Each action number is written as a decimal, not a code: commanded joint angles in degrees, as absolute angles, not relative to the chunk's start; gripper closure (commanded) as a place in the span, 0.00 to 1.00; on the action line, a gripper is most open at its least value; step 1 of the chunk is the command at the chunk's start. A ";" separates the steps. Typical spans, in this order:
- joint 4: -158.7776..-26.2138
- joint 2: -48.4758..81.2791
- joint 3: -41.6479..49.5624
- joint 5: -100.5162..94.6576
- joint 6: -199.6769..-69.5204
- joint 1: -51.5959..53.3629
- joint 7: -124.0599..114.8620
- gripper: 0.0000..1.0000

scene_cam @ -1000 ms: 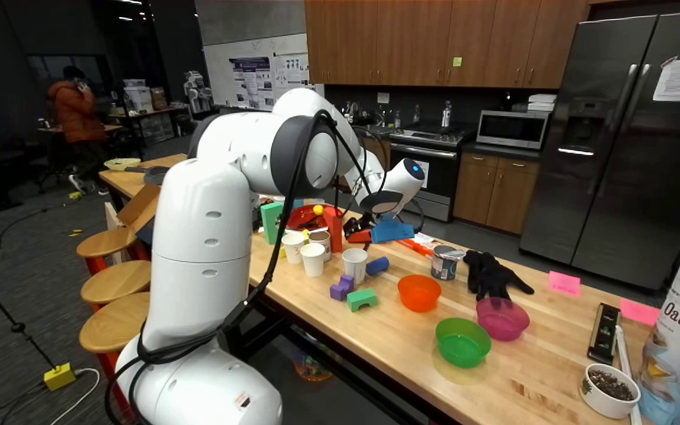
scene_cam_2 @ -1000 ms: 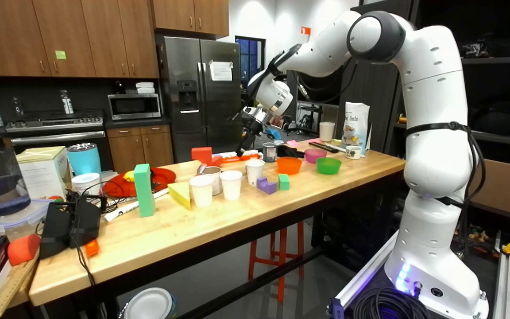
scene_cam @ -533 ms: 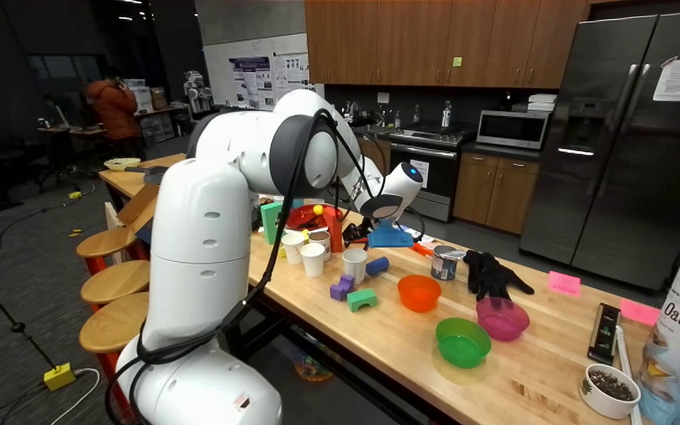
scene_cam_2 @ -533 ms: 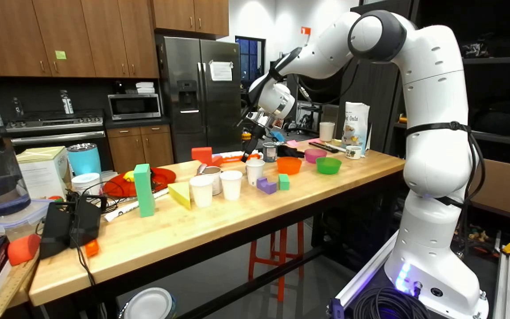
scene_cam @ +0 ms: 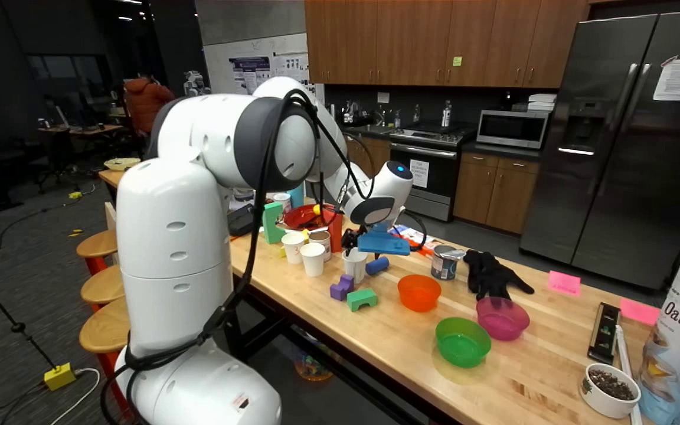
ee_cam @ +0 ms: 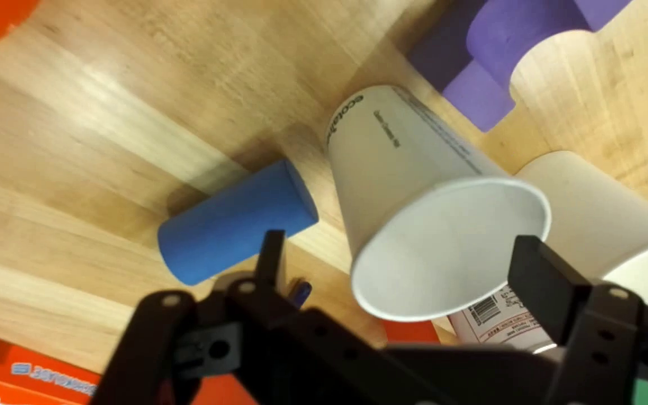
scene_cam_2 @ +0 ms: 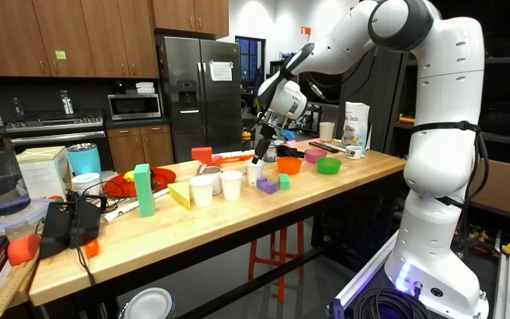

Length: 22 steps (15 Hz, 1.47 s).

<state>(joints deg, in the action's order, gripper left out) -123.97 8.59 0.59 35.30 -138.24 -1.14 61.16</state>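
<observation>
Wooden bench (ee_cam: 104, 112) fills my wrist view; I've got the pincer (ee_cam: 400, 242) spread wide by a white cup (ee_cam: 433, 205) mid-frame, blue cylinder (ee_cam: 237, 222) centre-left.

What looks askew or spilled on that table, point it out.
On the can, the lid looks askew, jutting out sideways as if peeled open. The cylinder lies on its side beside the upright cup nearest the open gripper. I see no spill.
</observation>
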 commanded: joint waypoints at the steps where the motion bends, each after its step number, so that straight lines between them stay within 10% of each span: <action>1: -127.33 4.88 0.09 31.73 -139.11 -1.86 56.18 0.00; 18: -117.15 16.03 -2.72 34.00 -139.47 -3.60 55.73 0.00; 22: -117.82 16.61 -3.09 33.02 -140.46 -4.14 54.48 0.39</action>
